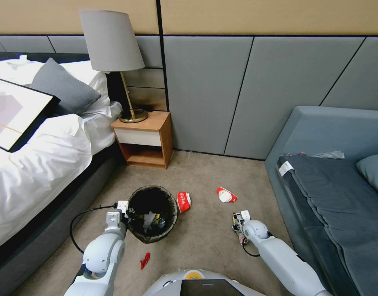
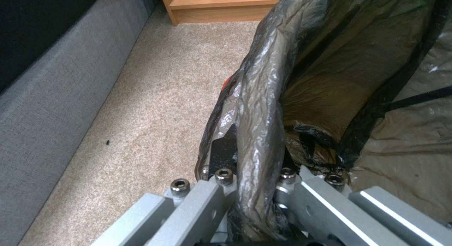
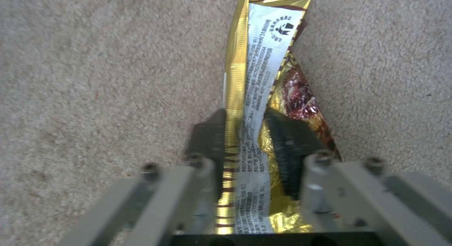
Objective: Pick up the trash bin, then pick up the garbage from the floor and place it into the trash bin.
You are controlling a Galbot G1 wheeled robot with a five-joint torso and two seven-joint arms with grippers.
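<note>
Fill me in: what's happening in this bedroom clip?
The left hand is clamped on the liner-covered rim of the trash bin beside the bed. The right hand is shut on a gold snack wrapper just above the carpet. Two red-and-white packets and a red scrap lie on the floor.

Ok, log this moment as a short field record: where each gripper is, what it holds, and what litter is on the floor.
left gripper: shut on the lined rim of the trash bin
right gripper: low over the carpet beside the sofa, shut on a gold snack wrapper
bin contents: some litter already inside
litter on carpet: red-and-white packet beside the bin, another red-and-white packet farther right, red scrap near the robot
surroundings: bed, nightstand with lamp
</note>
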